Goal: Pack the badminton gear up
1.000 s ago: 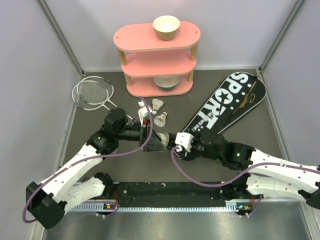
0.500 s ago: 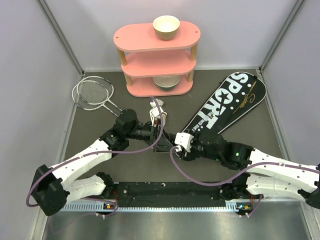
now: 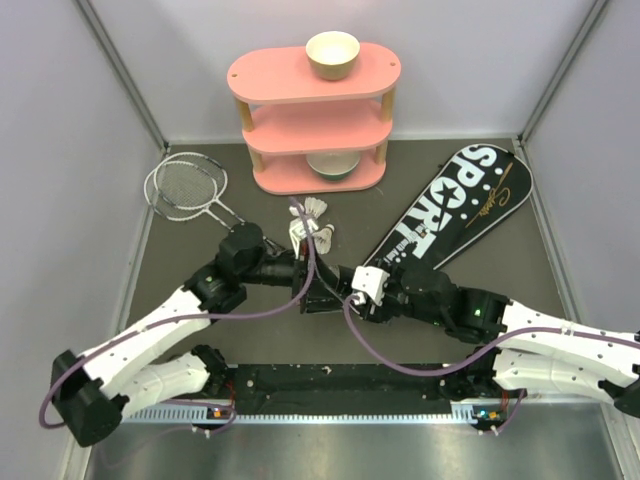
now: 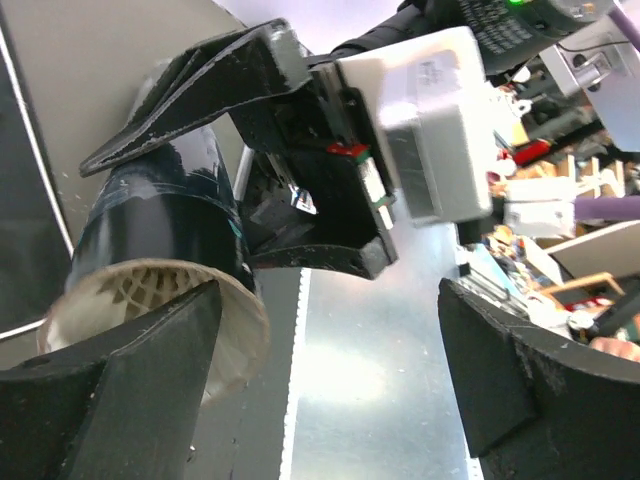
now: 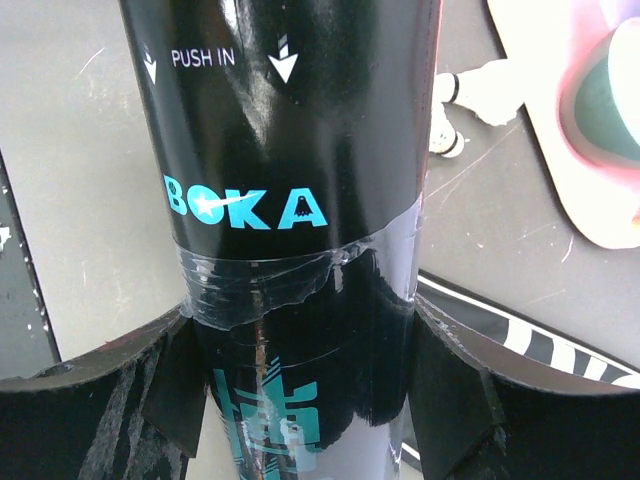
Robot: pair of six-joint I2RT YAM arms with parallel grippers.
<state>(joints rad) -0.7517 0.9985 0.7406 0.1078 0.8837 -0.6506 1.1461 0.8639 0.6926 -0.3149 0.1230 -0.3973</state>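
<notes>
Right fingers (image 5: 100, 420) clamp the black tube (image 5: 290, 230), mouth facing left fingers (image 4: 110, 410)

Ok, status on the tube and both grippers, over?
Right gripper shut on black tube. Left gripper open at tube mouth, one shuttlecock lodged there. Two loose shuttlecocks near pink shelf.

I see shelf (image 3: 315, 120) at back centre. First bowl (image 3: 332, 54) on top tier, second bowl (image 3: 333, 165) on bottom tier. rackets (image 3: 187, 187) overlapping, left of shelf by left wall. bag (image 3: 455, 205) diagonal, right of shelf. First shuttlecock (image 3: 318, 208) just before shelf, second shuttlecock (image 3: 322, 237) just nearer me. tube (image 5: 290, 150) nearer still, centre. Third shuttlecock (image 4: 140, 295) in tube mouth.
</notes>
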